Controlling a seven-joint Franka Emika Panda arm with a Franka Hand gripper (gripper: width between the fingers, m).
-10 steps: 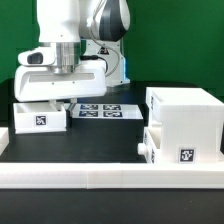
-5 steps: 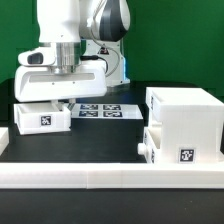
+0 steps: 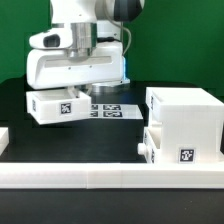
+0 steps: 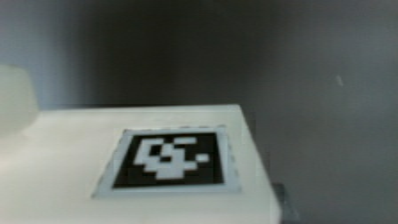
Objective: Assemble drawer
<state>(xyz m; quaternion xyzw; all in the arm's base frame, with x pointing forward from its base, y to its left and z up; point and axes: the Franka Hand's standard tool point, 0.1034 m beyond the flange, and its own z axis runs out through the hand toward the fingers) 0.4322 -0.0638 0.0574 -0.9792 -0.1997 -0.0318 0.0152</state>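
My gripper [image 3: 68, 93] is shut on a small white tray [image 3: 55, 106] of the drawer. It holds the tray slightly tilted, just above the black table at the exterior view's left. The tray's tagged face points forward. In the wrist view the same tray [image 4: 169, 158] fills the lower part of the picture with its tag, and one of my fingers shows at the left edge. The tall white housing [image 3: 186, 108] stands at the exterior view's right. The second small tray [image 3: 182, 148] sits low at its left side.
The marker board [image 3: 108, 110] lies flat on the table behind and beside the held tray. A long low white rail [image 3: 110, 180] runs along the front edge. A white block [image 3: 4, 138] sits at the far left. A green wall stands behind the arm.
The gripper has lifted the left tray off the table and carried it toward the exterior view's right, tilting it slightly. The housing and the other tray have not moved.
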